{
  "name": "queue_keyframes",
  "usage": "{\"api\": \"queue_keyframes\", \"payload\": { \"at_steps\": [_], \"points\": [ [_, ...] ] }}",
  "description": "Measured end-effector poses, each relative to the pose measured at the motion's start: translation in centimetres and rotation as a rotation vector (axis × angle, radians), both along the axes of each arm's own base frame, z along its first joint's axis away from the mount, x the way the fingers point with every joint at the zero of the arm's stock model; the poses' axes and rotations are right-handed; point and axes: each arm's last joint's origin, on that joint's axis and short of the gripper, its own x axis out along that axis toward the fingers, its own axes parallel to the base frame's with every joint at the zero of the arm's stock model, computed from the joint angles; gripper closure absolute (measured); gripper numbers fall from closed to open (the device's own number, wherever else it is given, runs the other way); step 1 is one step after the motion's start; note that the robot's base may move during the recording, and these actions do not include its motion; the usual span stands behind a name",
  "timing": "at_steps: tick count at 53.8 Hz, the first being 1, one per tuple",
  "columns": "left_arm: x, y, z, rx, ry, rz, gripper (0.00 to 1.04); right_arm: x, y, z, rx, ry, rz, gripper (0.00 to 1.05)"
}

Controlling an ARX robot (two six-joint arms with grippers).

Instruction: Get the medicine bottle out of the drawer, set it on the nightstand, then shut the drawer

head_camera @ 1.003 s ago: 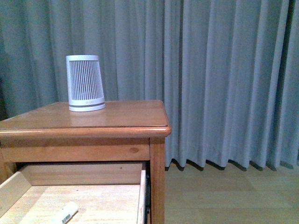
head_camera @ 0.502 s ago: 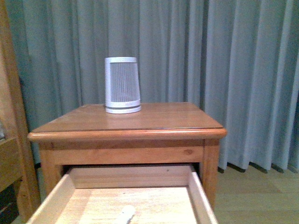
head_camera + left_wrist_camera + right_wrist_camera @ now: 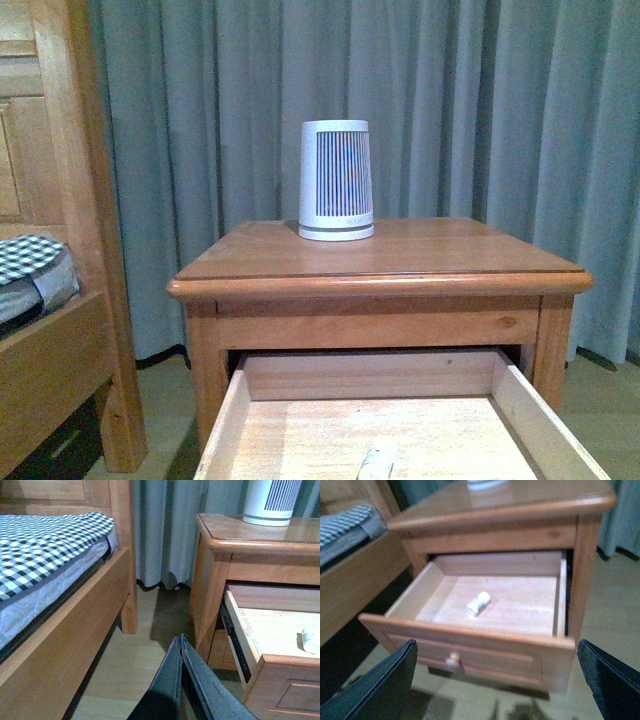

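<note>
The nightstand (image 3: 400, 265) stands ahead with its upper drawer (image 3: 300, 435) pulled out. The small white medicine bottle (image 3: 479, 603) lies on its side on the drawer's pale floor; only its tip (image 3: 377, 464) shows in the front view, and its end (image 3: 310, 641) in the left wrist view. My right gripper (image 3: 497, 667) is open, wide apart, in front of the drawer's panel front and round knob (image 3: 453, 658), empty. My left gripper (image 3: 180, 645) is shut, empty, low over the floor to the left of the nightstand (image 3: 220, 570).
A tall white ribbed device (image 3: 336, 181) stands on the nightstand top near the back. A wooden bed frame (image 3: 70, 250) with a checked mattress (image 3: 45, 545) is at the left. Grey curtains (image 3: 480, 100) hang behind. Wooden floor (image 3: 135, 650) lies between bed and nightstand.
The front view has swung left: the nightstand and ribbed device slid rightward in frame, the bed frame came into view, and the bottle now shows only at the bottom edge.
</note>
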Motion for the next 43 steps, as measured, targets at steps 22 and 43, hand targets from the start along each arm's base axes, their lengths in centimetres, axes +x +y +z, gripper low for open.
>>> {"api": "queue_keyframes", "payload": {
  "at_steps": [22, 43],
  "points": [
    [-1.1, 0.0, -0.5, 0.000, 0.006, 0.000, 0.75, 23.3, 7.9, 1.7, -0.119, 0.315, -0.144, 0.07],
    [-1.1, 0.0, -0.5, 0.000, 0.007, 0.000, 0.13, 30.9, 18.3, -9.4, -0.217, 0.584, -0.151, 0.07]
  ]
}}
